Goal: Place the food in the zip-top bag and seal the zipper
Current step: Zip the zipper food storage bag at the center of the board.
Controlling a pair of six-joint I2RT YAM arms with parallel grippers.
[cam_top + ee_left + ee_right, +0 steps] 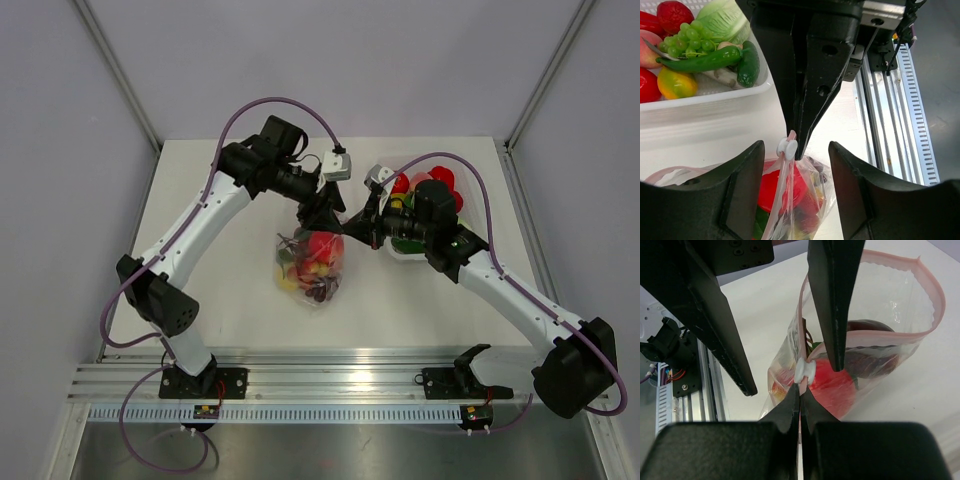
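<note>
No text, label or number is legible — anywhere.

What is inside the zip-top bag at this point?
A red fruit, a dark purple piece and something yellow show through the zip-top bag; whatever lies beneath them is covered.

You have the zip-top bag (312,268) lying in the middle of the surface (220,295) with food (320,246) in it. The basket (403,257), holding more, sits just to its right and slightly behind.
</note>
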